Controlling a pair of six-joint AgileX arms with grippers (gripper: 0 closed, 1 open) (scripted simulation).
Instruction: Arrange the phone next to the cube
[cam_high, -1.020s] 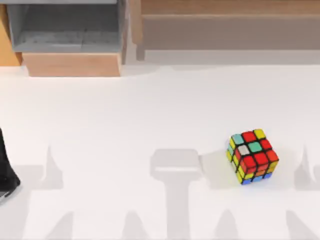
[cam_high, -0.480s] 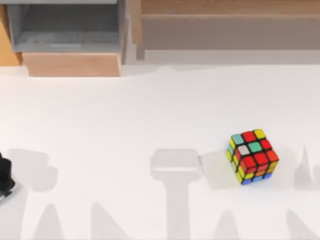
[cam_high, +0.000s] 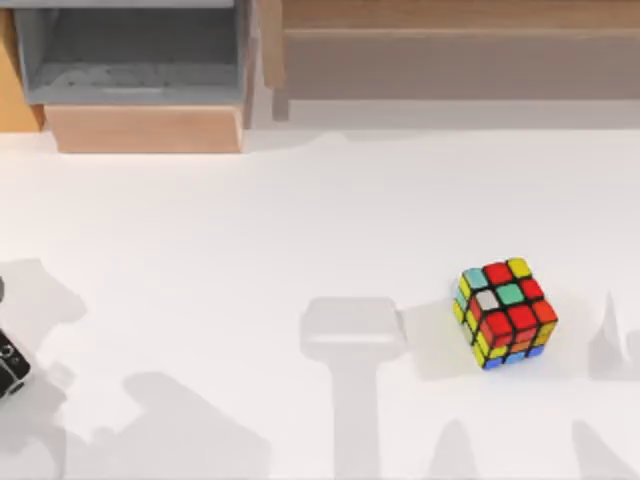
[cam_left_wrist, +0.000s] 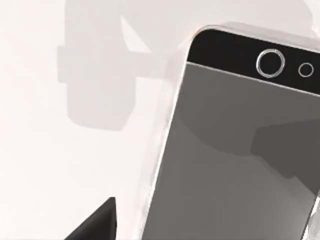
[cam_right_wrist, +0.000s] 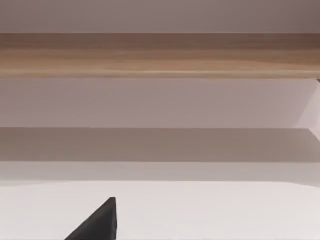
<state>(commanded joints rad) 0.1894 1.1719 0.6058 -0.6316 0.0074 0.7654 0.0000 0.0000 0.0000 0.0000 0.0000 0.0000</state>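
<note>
While our left arm hangs at the worktop's (cam_high: 300, 220) left edge, the phone's end shows as a small dark shape there, and we cannot tell how far apart the arm's jaws stand or whether they have hold of anything. From the left wrist camera the phone (cam_left_wrist: 235, 165) lies flat on the white surface close below those jaws, grey back up, its dark end strip with the small circle pointing away. Well apart from these jaws, toward the right side, sits the cube (cam_high: 503, 313), red face upward. Our right arm is parked, facing a wooden shelf (cam_right_wrist: 160, 55).
</note>
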